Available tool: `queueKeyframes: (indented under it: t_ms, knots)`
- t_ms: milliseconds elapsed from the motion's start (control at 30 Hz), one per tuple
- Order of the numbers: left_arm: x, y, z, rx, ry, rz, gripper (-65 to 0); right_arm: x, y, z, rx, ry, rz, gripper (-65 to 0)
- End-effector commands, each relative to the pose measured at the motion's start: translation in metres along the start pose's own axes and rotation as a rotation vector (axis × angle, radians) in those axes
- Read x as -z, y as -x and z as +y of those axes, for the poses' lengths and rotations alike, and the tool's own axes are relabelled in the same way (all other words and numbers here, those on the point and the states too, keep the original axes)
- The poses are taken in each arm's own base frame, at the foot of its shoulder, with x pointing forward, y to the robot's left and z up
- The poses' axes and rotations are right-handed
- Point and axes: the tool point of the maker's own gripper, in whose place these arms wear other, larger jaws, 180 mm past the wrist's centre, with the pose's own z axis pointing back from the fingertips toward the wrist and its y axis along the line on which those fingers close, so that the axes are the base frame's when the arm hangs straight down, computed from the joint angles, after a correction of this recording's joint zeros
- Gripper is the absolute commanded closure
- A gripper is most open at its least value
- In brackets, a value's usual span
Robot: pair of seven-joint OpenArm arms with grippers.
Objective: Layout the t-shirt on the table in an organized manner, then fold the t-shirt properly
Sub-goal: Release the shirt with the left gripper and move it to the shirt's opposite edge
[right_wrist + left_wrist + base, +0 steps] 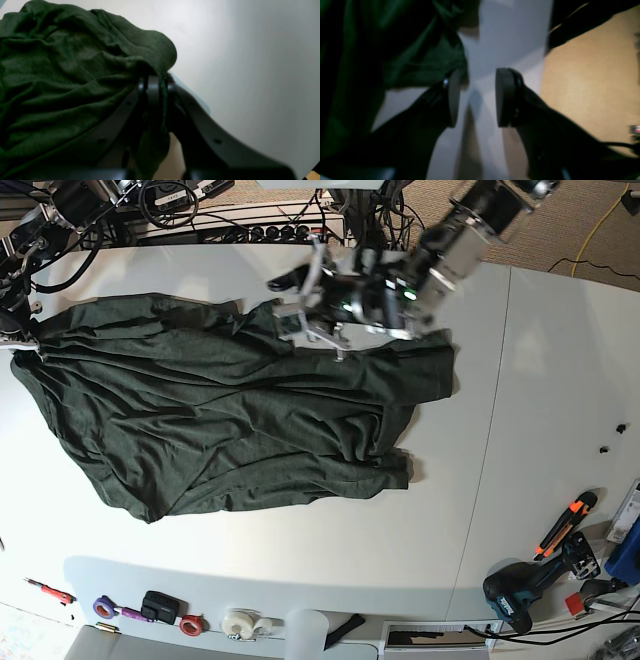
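The dark green t-shirt (220, 420) lies spread and wrinkled across the left half of the white table (300, 550). My left gripper (292, 308) hovers over the shirt's far edge. In the left wrist view, the left gripper (476, 97) is open with only bare table between its pads, and the t-shirt (382, 50) hangs just to its left. My right gripper (22, 338) is at the shirt's far left corner. Seen from the right wrist, the right gripper (156, 86) is shut on a fold of the t-shirt (62, 75), which bunches up over the fingers.
Small tools and tape rolls (240, 622) line the table's front edge. A cordless drill (520, 592) and an orange-handled cutter (566, 520) lie at the front right. Cables (200, 210) crowd the back edge. A thin seam (495, 430) crosses the table on the right.
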Motion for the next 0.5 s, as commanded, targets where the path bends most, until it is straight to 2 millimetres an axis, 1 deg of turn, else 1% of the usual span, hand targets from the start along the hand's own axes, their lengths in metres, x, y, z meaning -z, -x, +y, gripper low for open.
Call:
queueKeyframes:
  t_ms: [0, 67, 133, 233, 300, 433, 467]
  knots:
    - [0.0, -0.015, 0.005, 0.039, -0.026, -0.031, -24.1, -0.004, -0.025, 0.0, -0.013, -0.004, -0.068, 0.0]
    - [0.007, -0.013, 0.008, 0.108, -0.089, 0.011, -24.1, -0.004, -0.025, 0.0, -0.014, -0.004, -0.068, 0.0]
    - [0.011, -0.012, 0.018, 0.185, -0.19, 0.055, -24.1, -0.004, -0.025, 0.0, -0.013, -0.004, -0.068, 0.0]
    - [0.013, -0.016, 0.027, 0.298, -0.31, 0.085, -24.1, -0.004, -0.025, 0.0, -0.013, -0.004, -0.068, 0.0]
    - [0.016, -0.016, 0.021, 0.34, -0.314, 0.093, -24.1, -0.004, -0.025, 0.0, -0.013, -0.004, -0.068, 0.0]
    - [0.025, -0.012, -0.002, 0.373, -0.266, 0.105, -23.8, -0.004, -0.025, 0.0, -0.013, -0.004, -0.068, 0.0]
    - [0.027, -0.012, -0.006, 0.375, -0.261, 0.103, -22.3, -0.004, -0.025, 0.0, -0.013, -0.004, -0.068, 0.0]
